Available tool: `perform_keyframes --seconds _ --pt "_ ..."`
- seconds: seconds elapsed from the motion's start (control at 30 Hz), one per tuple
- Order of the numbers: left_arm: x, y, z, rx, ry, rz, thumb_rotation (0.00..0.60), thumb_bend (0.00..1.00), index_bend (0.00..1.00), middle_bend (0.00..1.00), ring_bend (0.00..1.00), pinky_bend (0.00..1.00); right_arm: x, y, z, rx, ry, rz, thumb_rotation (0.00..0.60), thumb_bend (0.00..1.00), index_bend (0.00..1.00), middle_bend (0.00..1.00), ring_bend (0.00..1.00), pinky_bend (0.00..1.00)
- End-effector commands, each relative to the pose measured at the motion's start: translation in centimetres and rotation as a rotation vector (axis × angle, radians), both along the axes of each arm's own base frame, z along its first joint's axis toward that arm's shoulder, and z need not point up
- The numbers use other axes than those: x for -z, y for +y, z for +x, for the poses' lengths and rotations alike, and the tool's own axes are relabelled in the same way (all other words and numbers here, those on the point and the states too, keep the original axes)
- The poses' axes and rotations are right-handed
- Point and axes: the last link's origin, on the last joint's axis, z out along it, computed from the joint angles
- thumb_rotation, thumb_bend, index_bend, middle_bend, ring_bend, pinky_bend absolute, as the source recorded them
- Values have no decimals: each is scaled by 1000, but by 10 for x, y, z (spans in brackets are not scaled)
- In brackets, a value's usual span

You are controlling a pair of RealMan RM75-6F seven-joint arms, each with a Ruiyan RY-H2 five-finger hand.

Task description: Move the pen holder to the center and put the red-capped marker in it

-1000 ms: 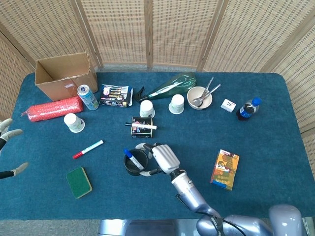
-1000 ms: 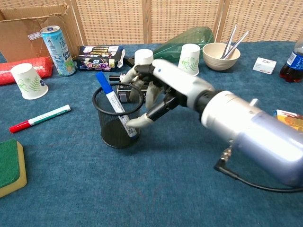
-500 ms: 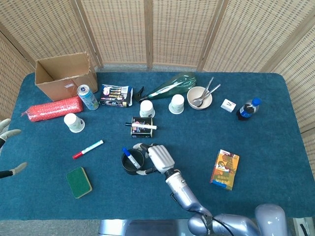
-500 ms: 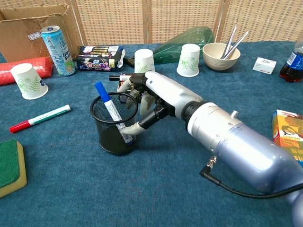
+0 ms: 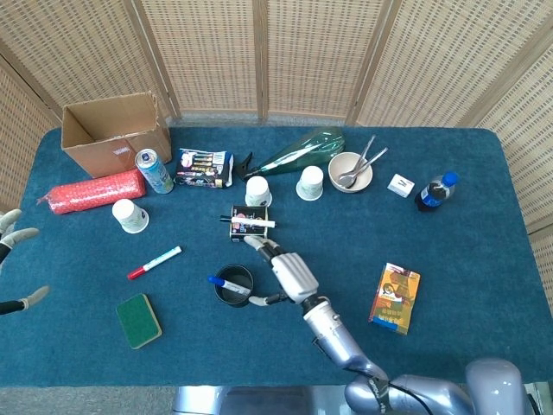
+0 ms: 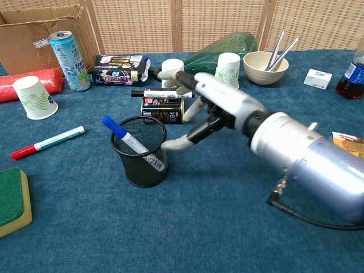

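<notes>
Chest view: right hand [image 6: 219, 105] just beside the holder [image 6: 139, 151], fingers [image 6: 177, 143] spread and holding nothing, one fingertip close to the holder's rim, contact not clear. Holder upright on the blue counter [image 6: 187, 227], near the middle, with a blue-capped marker [image 6: 132, 144] leaning inside, cap up and tilted to the left. Red-capped marker [image 6: 48, 142] flat on the counter left of the holder, well apart from it, red cap toward the sponge [image 6: 11, 200]. Behind the hand, a small dark box [image 6: 162, 107] with a pen [image 6: 162, 93] lying on top. Head view: same hand [image 5: 292, 275] right of the holder [image 5: 233, 284], red-capped marker [image 5: 155, 262] further left. At the far left edge, left hand [image 5: 15, 259] over the counter's edge, fingers spread, nothing held. Along the back: cardboard box [image 5: 114, 131], can [image 5: 154, 169], paper cups [image 5: 309, 182], bowl [image 5: 350, 171] with utensils, bottle [image 5: 435, 192].
</notes>
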Motion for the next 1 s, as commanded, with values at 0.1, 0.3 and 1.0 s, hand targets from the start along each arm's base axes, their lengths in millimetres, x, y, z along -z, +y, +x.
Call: perform_keyframes --seconds 0.1,0.3,1.0 --pt "-3 2 0 2 -6 6 600 185 215 0 0 0 -48 2 -32 16 -23 -113 600 0 0 37 118 329" --pt "-1 11 -1 -8 -19 -14 600 185 216 0 0 1 -115 6 -84 67 -4 -274 600 0 0 68 133 337" --pt "42 59 -8 -207 -74 -222 600 184 259 0 0 21 -216 57 -229 245 285 -541 600 0 40 89 136 297"
